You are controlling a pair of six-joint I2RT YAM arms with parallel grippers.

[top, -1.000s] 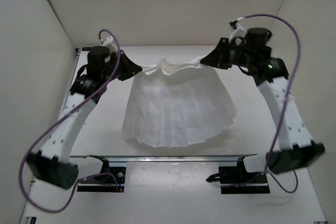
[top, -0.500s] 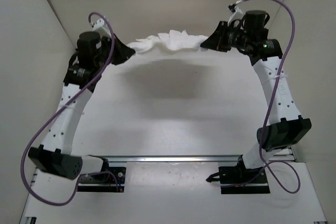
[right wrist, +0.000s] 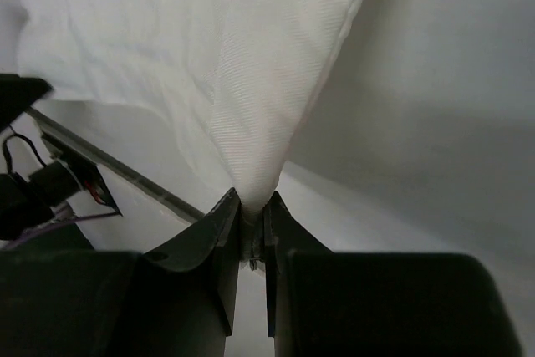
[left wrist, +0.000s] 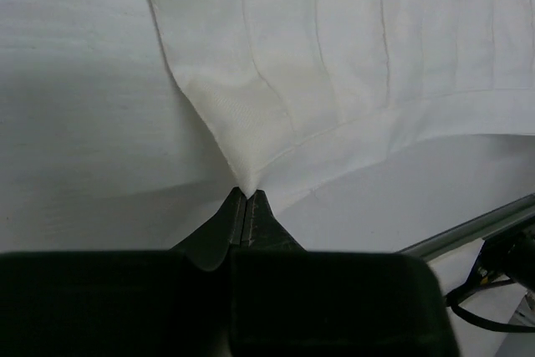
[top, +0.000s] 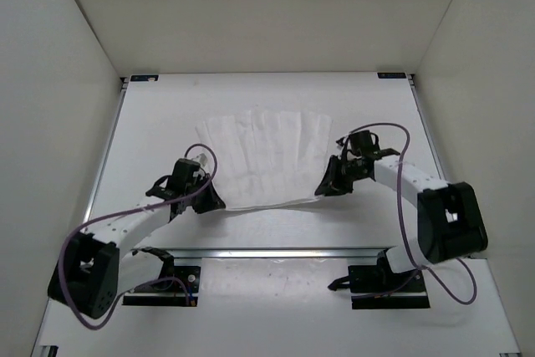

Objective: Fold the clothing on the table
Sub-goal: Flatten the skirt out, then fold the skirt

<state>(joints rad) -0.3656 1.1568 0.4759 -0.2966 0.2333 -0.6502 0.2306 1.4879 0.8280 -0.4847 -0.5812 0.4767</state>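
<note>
The clothing (top: 263,155), a thin white garment with faint pleat lines, lies flat on the table (top: 376,106), fanning out toward the far side. My left gripper (top: 216,201) is low at its near left corner, shut on that corner (left wrist: 244,177). My right gripper (top: 323,189) is low at the near right corner, shut on a bunched fold of the clothing (right wrist: 259,156). In both wrist views the fabric runs straight into the closed fingertips.
A silver rail (top: 276,251) crosses the table just in front of the clothing's near edge, with two black brackets (top: 159,283) (top: 380,280) and cables on it. White walls enclose the left, far and right sides.
Both arms have come down and toward the near edge from high at the back, drawing the clothing with them. The garment hung bunched between the grippers; now it lies spread on the table.
</note>
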